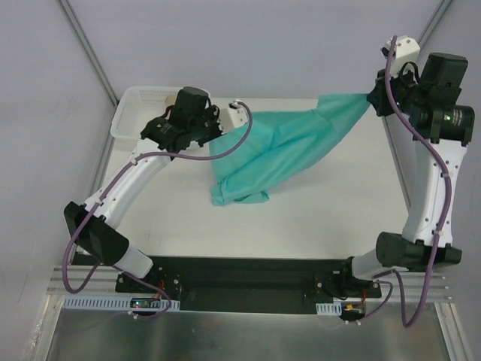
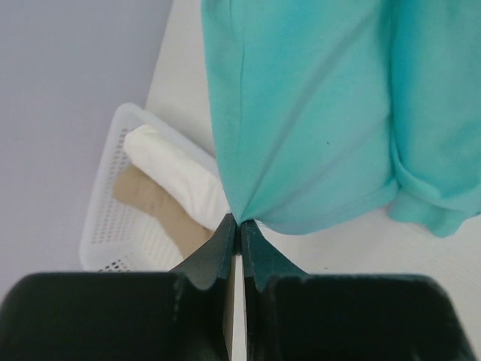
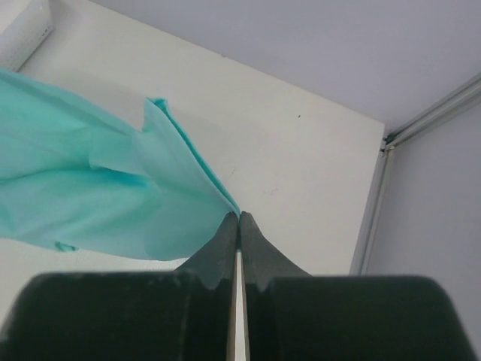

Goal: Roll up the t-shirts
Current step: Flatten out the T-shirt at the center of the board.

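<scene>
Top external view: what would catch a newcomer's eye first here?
A teal t-shirt hangs stretched between the left hand and right hand, both shut on its edges, its low end bunched on the white table. A white basket sits at the far left corner.

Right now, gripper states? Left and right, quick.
Left gripper: closed, pinching an edge of the teal t-shirt.
Right gripper: closed, pinching another edge of the same shirt.
</scene>
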